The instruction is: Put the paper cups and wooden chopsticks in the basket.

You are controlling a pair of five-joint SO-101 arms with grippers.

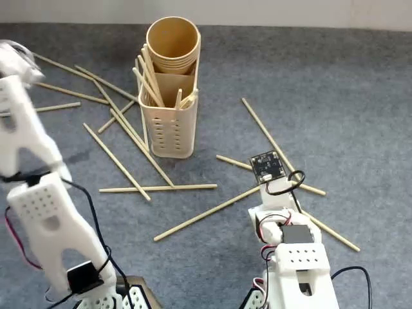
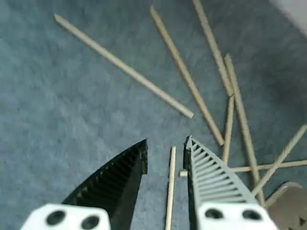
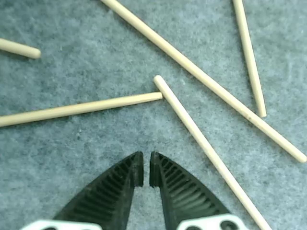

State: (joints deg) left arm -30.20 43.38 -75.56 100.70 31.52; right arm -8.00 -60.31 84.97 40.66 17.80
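A beige perforated basket [image 1: 168, 132] stands upright at the back middle of the grey carpet. It holds stacked paper cups [image 1: 172, 42] and several wooden chopsticks [image 1: 149, 80]. More chopsticks lie scattered around it on both sides. My left gripper [image 2: 166, 142] is open above the carpet left of the basket, and one loose chopstick [image 2: 170, 187] lies on the carpet well below its fingers. My right gripper [image 3: 146, 155] is shut and empty, just short of where two chopstick ends [image 3: 158, 88] meet. The right arm [image 1: 283, 219] is at the front right.
The white left arm [image 1: 29, 148] rises along the left edge of the high view. Crossed chopsticks [image 1: 158, 187] lie in front of the basket, and a long one [image 1: 267, 136] runs diagonally to its right. Open carpet lies at the back right.
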